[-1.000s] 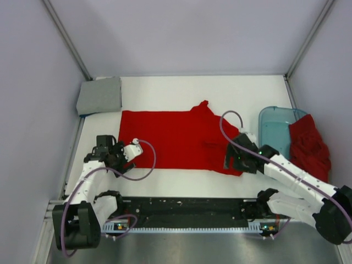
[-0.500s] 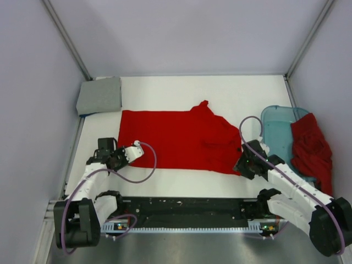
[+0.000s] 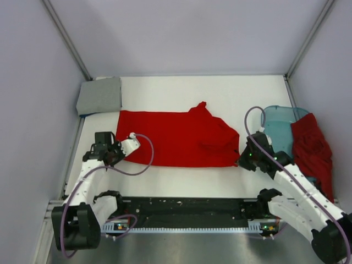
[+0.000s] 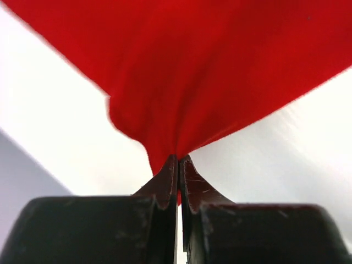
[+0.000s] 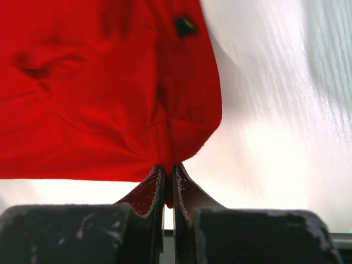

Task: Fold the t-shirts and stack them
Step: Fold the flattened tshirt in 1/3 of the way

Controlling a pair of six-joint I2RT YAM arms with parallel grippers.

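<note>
The bright red t-shirt [image 3: 176,140] lies spread across the middle of the white table [image 3: 181,91]. It is a broad, roughly rectangular sheet of soft matte cloth, with a small peak rising from its upper edge and shallow wrinkles toward its right end. Its lower left corner is pulled into a narrow, gathered cone of folds that runs into the left gripper [image 4: 179,159], whose dark, scuffed fingers are pressed together on the fabric. At the lower right corner the right gripper [image 5: 169,168] pinches the hem the same way, its jaws closed on a puckered tuck of cloth. A small dark square mark [image 5: 185,25] shows on the shirt above that pinch. In the upper left of the overhead frame, against the wall, the light grey t-shirt [image 3: 100,94] sits folded into a thick, neat block. At the right edge, the darker red t-shirt [image 3: 311,151] hangs in a crumpled heap over the rim of a translucent light-blue plastic tub [image 3: 273,124] with rounded corners. The tub stands just beside the right arm's wrist.
</note>
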